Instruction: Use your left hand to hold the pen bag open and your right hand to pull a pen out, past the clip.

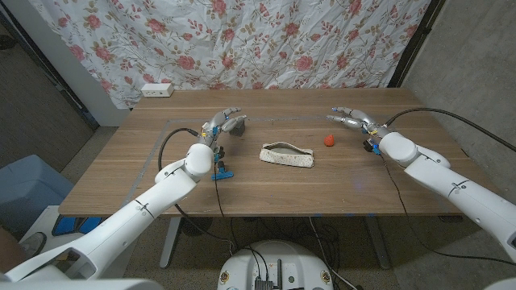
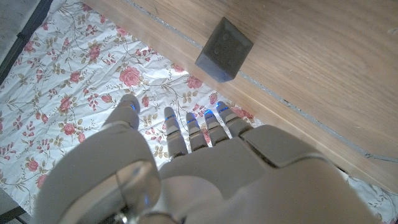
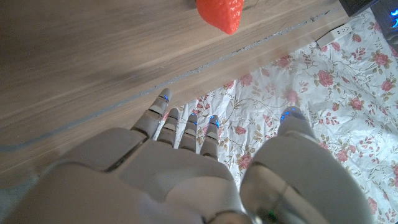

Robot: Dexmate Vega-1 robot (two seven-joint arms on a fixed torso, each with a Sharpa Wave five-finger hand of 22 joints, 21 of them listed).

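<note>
A: Status? Fingers first.
B: Both spread, holding nothing. Left hand (image 1: 227, 125) and right hand (image 1: 351, 119) sit apart from the pen bag (image 1: 287, 155), which lies between them at mid-table.
A: Step?
B: Pre-grasp, I'd say. Next: left reaches for the bag's opening.

Even soft light, faint shadows, head view sharp, my right hand (image 3: 186, 180) blurred close-up, wood slightly smeared.
</note>
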